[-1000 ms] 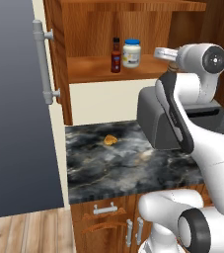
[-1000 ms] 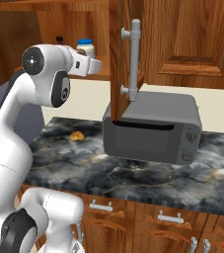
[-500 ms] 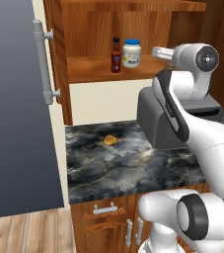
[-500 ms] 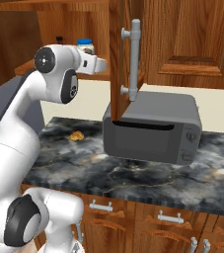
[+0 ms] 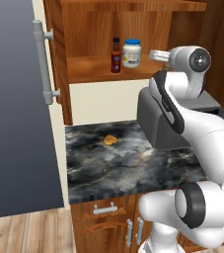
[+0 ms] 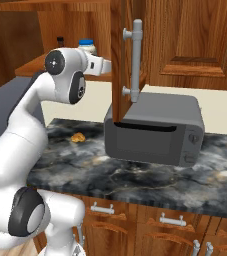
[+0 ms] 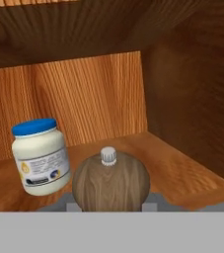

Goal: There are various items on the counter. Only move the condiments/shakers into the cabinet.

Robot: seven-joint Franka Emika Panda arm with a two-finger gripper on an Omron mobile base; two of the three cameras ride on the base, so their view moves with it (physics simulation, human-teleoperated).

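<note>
In the hand view my gripper [image 7: 111, 206] is shut on the small brown shaker [image 7: 111, 182], which sits low in front of the camera, above the cabinet shelf [image 7: 182, 173]. The blue-lidded white jar [image 7: 40, 155] stands on that shelf to the shaker's left. From the left base view the red sauce bottle [image 5: 116, 55] and the jar [image 5: 131, 53] stand side by side on the shelf [image 5: 91, 69], with the gripper [image 5: 154, 54] just right of the jar. The right base view shows the gripper [image 6: 106, 67] reaching toward the jar [image 6: 87, 46].
An orange-tan food lump [image 5: 110, 140] lies on the dark marbled counter [image 5: 123, 170]. A grey toaster oven [image 6: 155, 130] stands on the counter under the open cabinet door [image 6: 121, 45]. A tall grey panel with a bar handle [image 5: 44, 62] stands at the left.
The arm has edged the hand and the held shaker slightly further toward the jar over the shelf. The bottle, jar and food lump have not moved.
</note>
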